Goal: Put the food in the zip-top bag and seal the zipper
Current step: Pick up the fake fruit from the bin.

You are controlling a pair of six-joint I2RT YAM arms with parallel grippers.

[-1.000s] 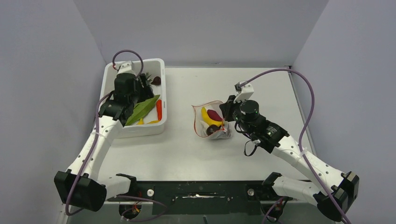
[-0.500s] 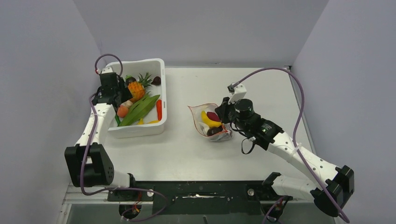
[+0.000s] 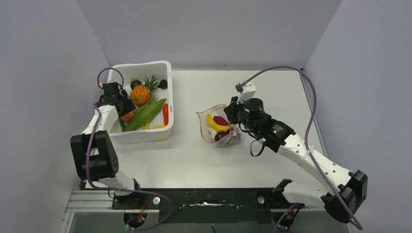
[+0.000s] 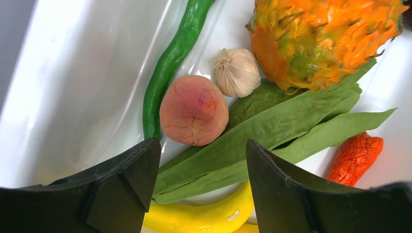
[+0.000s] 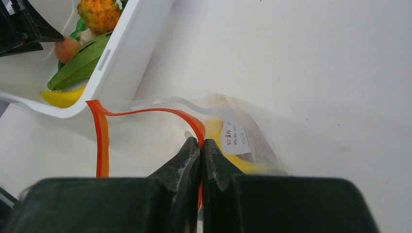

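The clear zip-top bag point(image 3: 217, 127) lies mid-table with its mouth open to the left, a banana point(image 3: 214, 123) and dark fruit inside. My right gripper point(image 5: 200, 144) is shut on the bag's red-orange zipper strip point(image 5: 145, 111) at the mouth's right side and holds it up. My left gripper point(image 4: 203, 160) is open and empty, low inside the white tub point(image 3: 163, 130). Just beyond its jaws lie a pink-orange round fruit point(image 4: 193, 109), a green leaf point(image 4: 272, 133) and a yellow banana point(image 4: 204, 216). A long green pod point(image 4: 170, 63), a pineapple point(image 4: 320, 39), a garlic bulb point(image 4: 236, 72) and a red chili point(image 4: 354, 156) lie around them.
The tub stands at the table's back left against the grey side wall point(image 3: 48, 73). Purple cables loop above both wrists point(image 3: 286, 70). The arm bases and a black rail point(image 3: 209, 199) run along the near edge.
My left arm has pulled back to the tub's left side and dropped lower, uncovering the pineapple and round fruit. My right gripper has shifted slightly left and back, still on the bag's edge.
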